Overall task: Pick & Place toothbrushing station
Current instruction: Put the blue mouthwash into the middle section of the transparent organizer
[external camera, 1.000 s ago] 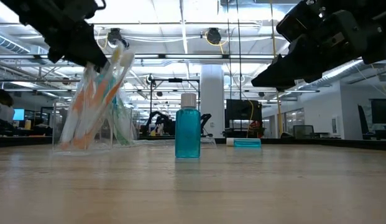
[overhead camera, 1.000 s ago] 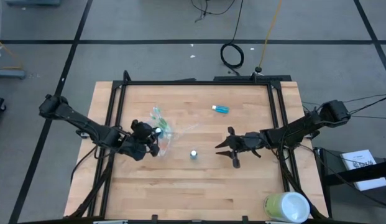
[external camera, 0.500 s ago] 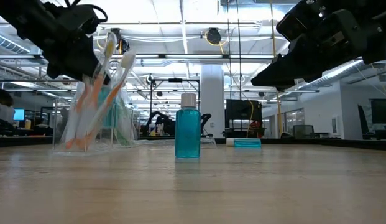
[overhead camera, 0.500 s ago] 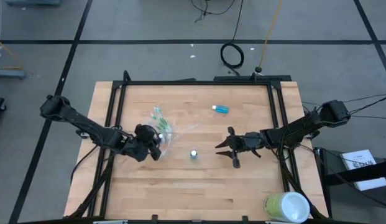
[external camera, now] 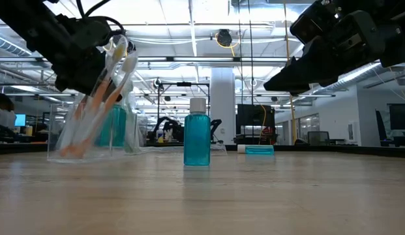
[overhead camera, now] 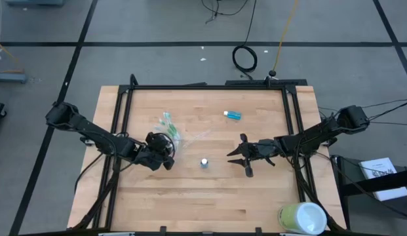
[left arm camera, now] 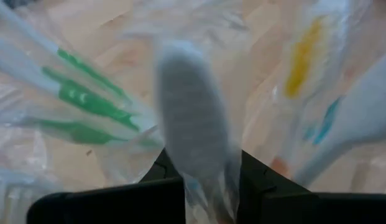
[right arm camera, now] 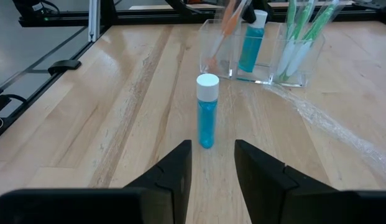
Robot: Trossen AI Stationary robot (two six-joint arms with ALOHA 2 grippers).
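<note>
The left tool [overhead camera: 165, 152], left of centre in the overhead frame, is clenched on a toothbrush [external camera: 109, 78] over the clear holder [external camera: 91, 134] — a snag could tip it. The right tool [right arm camera: 211, 163], parted and empty, faces the upright blue tube [right arm camera: 206, 112] at centre — it could topple.

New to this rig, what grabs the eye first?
The left end effector at the clear holder left of centre, closed on a wrapped toothbrush it is holding tilted into it. Next, the upright blue tube standing alone mid-table, with the right end effector hovering open just right of it.
</note>
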